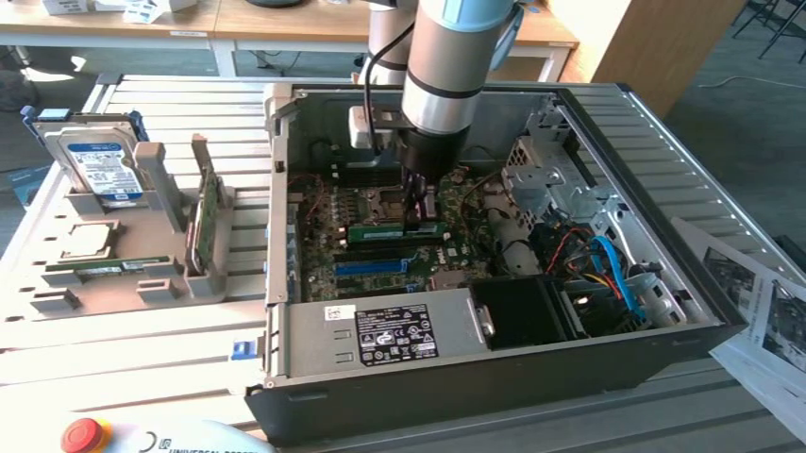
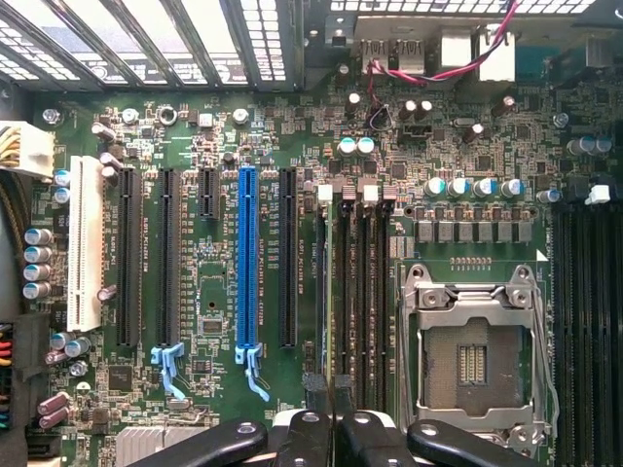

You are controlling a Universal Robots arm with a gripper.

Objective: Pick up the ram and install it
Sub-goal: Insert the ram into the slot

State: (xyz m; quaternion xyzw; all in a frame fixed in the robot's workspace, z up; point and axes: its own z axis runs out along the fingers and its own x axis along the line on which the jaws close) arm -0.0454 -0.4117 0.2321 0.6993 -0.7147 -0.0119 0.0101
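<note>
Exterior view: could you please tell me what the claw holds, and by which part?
The claw holds the ram, pinched by its upper long edge.

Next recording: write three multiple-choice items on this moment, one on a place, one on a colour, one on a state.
1. Where is the claw relative to the computer case? A inside it; B beside it; C behind it.
2. What colour is the long slot among the black ones? A red; B blue; C yellow.
3. How is the claw? A wide open; B shut on nothing; C shut on the memory stick.

Key: A, the arm reaches down into the open case; B, the slot is plainly blue; C, the claw pinches the green stick over the board.
</note>
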